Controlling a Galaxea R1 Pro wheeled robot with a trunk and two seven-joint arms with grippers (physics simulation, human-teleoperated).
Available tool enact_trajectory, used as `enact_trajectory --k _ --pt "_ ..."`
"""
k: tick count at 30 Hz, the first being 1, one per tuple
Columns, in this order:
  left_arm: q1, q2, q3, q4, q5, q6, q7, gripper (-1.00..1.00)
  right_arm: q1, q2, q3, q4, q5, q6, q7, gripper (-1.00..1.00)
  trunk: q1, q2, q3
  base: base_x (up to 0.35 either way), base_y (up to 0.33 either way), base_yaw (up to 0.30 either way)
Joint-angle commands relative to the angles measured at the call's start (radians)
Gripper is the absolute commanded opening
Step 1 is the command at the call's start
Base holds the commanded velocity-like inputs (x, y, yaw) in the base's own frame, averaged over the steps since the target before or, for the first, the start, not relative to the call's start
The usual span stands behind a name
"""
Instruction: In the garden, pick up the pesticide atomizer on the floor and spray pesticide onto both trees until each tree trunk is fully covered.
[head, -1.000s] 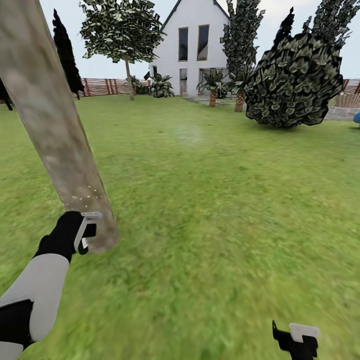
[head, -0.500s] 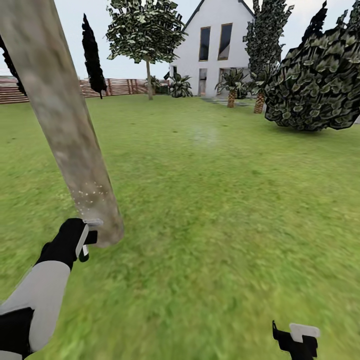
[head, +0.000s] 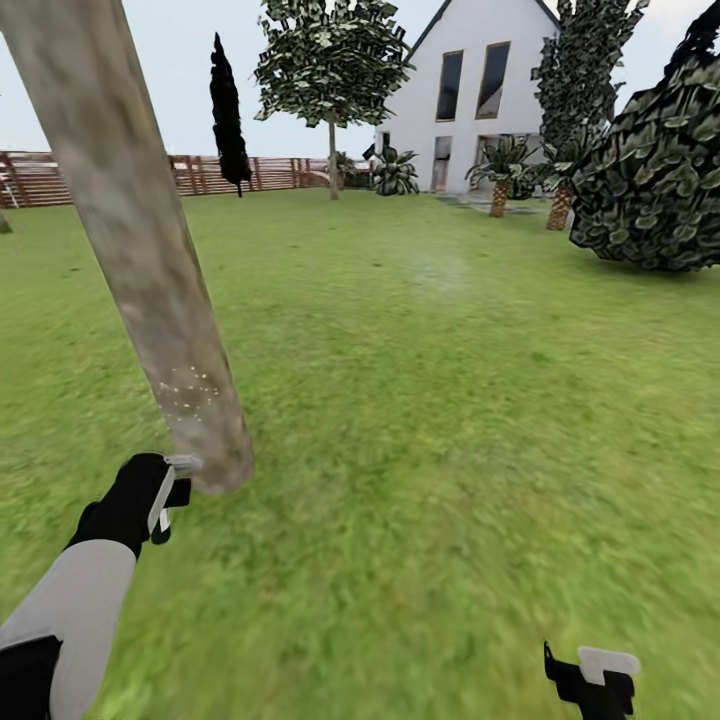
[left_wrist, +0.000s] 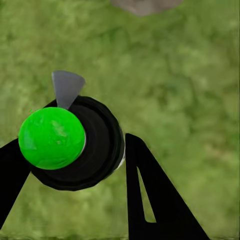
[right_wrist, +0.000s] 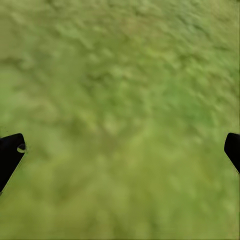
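Rightward across the head view have slid the house (head: 480, 90), bush (head: 655, 180) and fence (head: 250, 172), the camera having turned left. Just ahead of the left gripper (head: 165, 492) stands the trunk (head: 140, 250), speckled low down, blocking the lawn (head: 450, 420) beyond. That gripper clamps the atomizer (left_wrist: 75, 142); the right gripper (right_wrist: 120, 150), well apart, gapes empty over grass.

1. The thick, mottled grey-beige tree trunk (head: 140, 250) looks matt and stone-smooth, flecked with pale specks low down.
2. The blurry green grass floor (head: 450, 420) reads soft and matt.
3. The round black atomizer bottle (left_wrist: 95, 145) looks like smooth plastic, its bright green cap (left_wrist: 51, 137) faintly glossy.
4. At eleven o'clock, the brown slatted fence (head: 270, 172) looks wooden.
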Motion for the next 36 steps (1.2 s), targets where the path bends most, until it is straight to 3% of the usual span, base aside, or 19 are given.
enact_trajectory --k 1,6,11,20,24,36 --pt "0.005 -0.003 0.000 -0.001 -0.004 0.004 -0.001 -1.00 -0.001 0.000 -0.006 0.002 0.011 -0.004 -0.005 1.00 0.000 0.000 -0.001 0.121 -0.252 0.275" --pt "0.014 -0.013 -0.001 -0.001 0.001 0.004 0.000 -1.00 -0.001 0.000 -0.006 0.002 0.011 -0.003 -0.005 1.00 0.000 0.000 -0.001 0.132 -0.252 0.212" --pt "0.014 -0.003 0.004 -0.002 -0.001 0.003 -0.001 -1.00 -0.001 0.000 -0.006 0.002 0.011 -0.003 -0.005 1.00 0.000 0.000 -0.001 0.202 -0.219 0.013" --pt "0.033 -0.004 0.004 0.002 -0.001 0.001 -0.001 -1.00 -0.001 0.000 -0.006 0.002 0.011 -0.004 -0.005 1.00 0.000 0.000 -0.001 0.289 -0.031 0.110" --pt "0.064 -0.004 0.004 0.021 0.000 -0.077 -0.001 -1.00 -0.001 0.000 -0.006 0.002 0.011 -0.004 -0.005 1.00 0.000 0.000 -0.001 0.030 0.000 0.269" --pt "0.071 -0.012 0.000 0.035 0.000 -0.085 0.002 -1.00 -0.001 -0.002 -0.006 0.002 0.010 -0.003 -0.005 1.00 0.000 0.000 -0.001 0.116 -0.152 0.026"
